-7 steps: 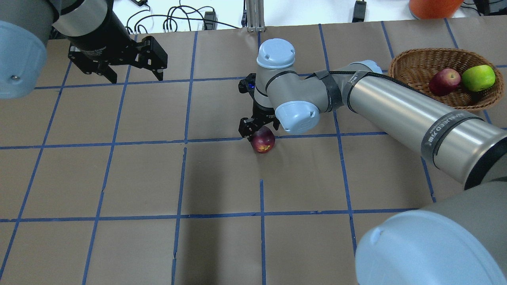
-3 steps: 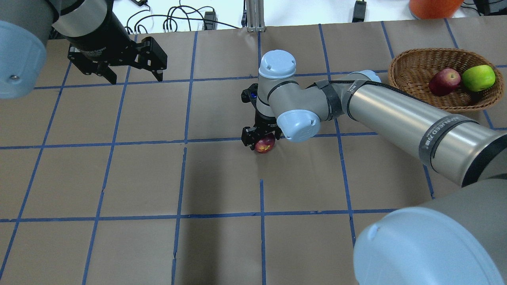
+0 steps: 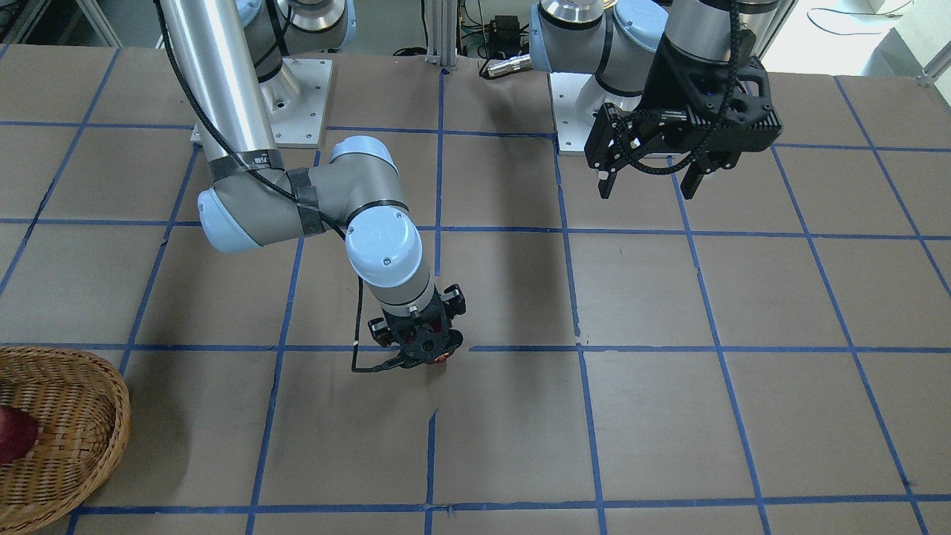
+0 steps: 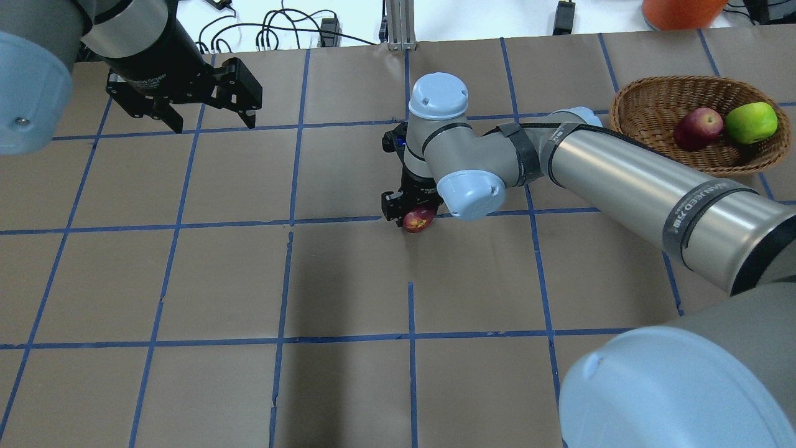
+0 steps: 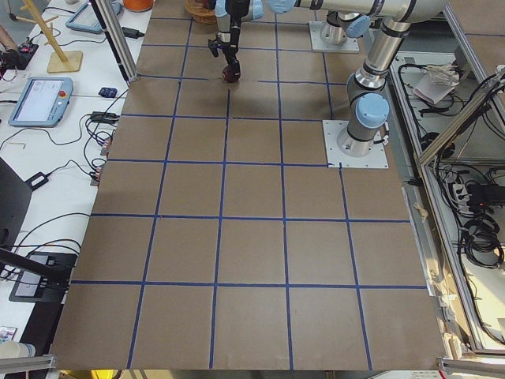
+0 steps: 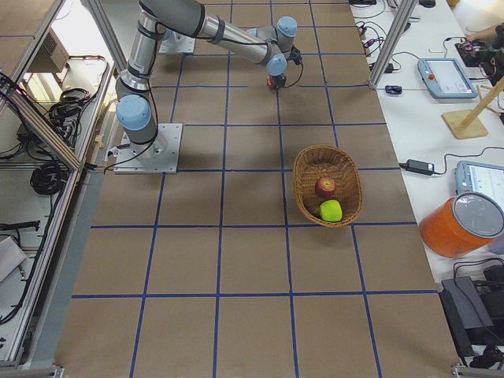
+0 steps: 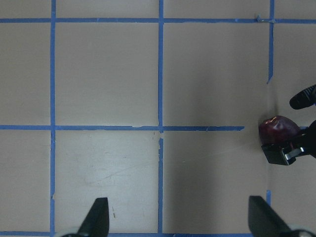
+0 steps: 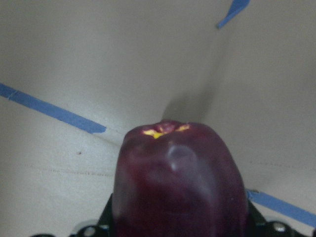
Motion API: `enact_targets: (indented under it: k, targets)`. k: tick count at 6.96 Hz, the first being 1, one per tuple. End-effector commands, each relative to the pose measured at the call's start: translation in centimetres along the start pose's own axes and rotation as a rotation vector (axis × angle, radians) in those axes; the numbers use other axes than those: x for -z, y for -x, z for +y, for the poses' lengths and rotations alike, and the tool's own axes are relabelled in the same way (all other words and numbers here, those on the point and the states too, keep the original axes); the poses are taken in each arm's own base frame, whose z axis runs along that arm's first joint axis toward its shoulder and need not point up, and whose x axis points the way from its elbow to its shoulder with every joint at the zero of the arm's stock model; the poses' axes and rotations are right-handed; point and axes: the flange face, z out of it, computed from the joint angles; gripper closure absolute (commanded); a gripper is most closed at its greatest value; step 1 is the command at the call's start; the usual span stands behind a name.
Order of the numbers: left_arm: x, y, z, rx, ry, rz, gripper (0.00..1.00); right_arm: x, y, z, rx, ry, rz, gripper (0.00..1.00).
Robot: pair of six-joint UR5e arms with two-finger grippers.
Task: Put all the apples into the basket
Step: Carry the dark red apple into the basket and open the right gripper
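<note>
1. The table (image 4: 186, 280) is brown paper with a blue tape grid. It is bare where I need to work, with cables and an orange tub beyond its far edge
2. The maroon apple (image 8: 177, 197) sits on the paper near the middle, by a tape line, and the right gripper (image 3: 425, 355) is down over it. The red apple (image 4: 698, 127) and green apple (image 4: 751, 122) already lie in the basket (image 4: 628, 106), far out on my right
3. The right fingers straddle the maroon apple, one on each side. From the wrist view I cannot tell whether they are pressing on it or only flanking it. The left gripper (image 4: 211, 119) hangs with its fingers wide apart and nothing between them
4. My main worry is a weak or off-centre pinch. The fruit is round and smooth, so it could squirt out as the fingers close, or drop on the lift and roll, and the flat paper has nothing to stop it
5. A low carry could clip the wicker rim and shove the basket, which stands near the far edge. A high release could land the apple on the two inside and bounce it out, so I judge the empty near-left part the safer target
6. The paper between apple and basket is free. The right forearm runs just beside the rim, so a swing needs care there. The left arm is well apart, over the far left, and poses no clash
</note>
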Motion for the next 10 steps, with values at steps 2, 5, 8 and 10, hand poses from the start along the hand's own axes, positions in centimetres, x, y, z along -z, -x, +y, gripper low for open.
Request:
enact_targets:
  k: [2,5,8,10]
  targets:
    - [-0.1,-0.1,0.0,-0.001,0.002,0.0,0.0,9.6,-16.6,-0.4,-0.256,-0.09,0.095,1.0]
    - [-0.1,-0.1,0.0,-0.001,0.002,0.0,0.0,13.0,-34.0,3.6,-0.43,-0.109,0.208,1.0]
    - [-0.1,-0.1,0.0,-0.001,0.002,0.0,0.0,13.6,-44.6,6.7,-0.39,-0.111,0.268,1.0]
    - [-0.1,-0.1,0.1,-0.003,0.003,0.0,0.0,10.0,-47.8,6.8,-0.374,-0.115,0.27,1.0]
